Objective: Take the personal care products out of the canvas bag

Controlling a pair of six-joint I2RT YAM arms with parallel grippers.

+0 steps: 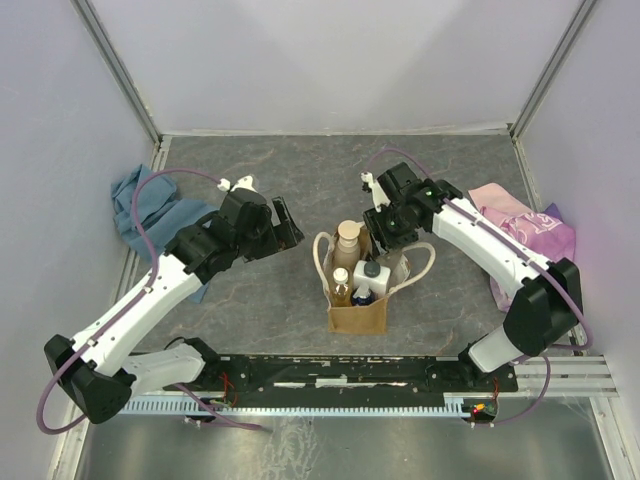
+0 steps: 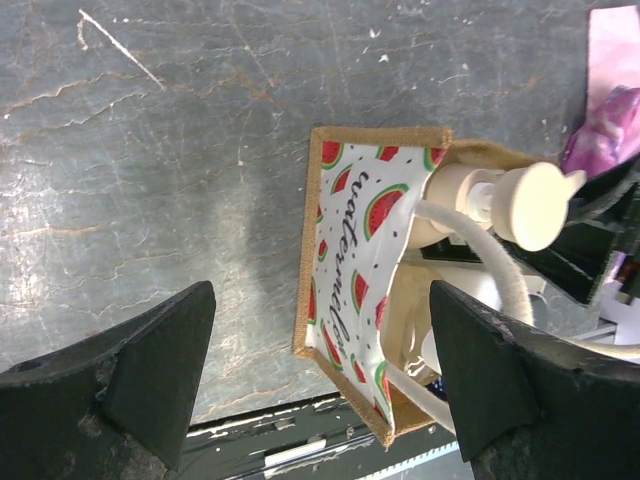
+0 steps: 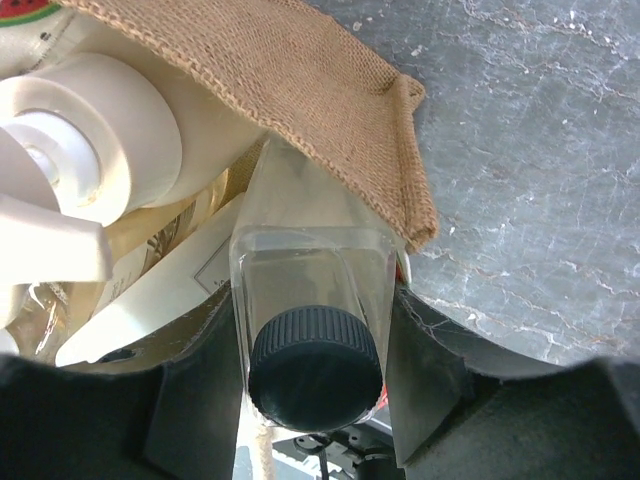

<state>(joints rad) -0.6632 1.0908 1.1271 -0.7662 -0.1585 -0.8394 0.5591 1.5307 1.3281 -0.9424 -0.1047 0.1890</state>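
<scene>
The canvas bag stands upright at the table's middle, a watermelon print on its outer side. A tall beige pump bottle, a small amber bottle, a white bottle with a dark cap and a dark blue one stick out of it. My right gripper reaches into the bag's right side. Its fingers press both flat sides of a clear bottle just below the dark ribbed cap. My left gripper hovers open left of the bag, holding nothing.
A blue cloth lies at the far left by the wall. A pink-purple cloth lies at the right under the right arm. The bag's cream handles loop out to both sides. Grey walls close in three sides.
</scene>
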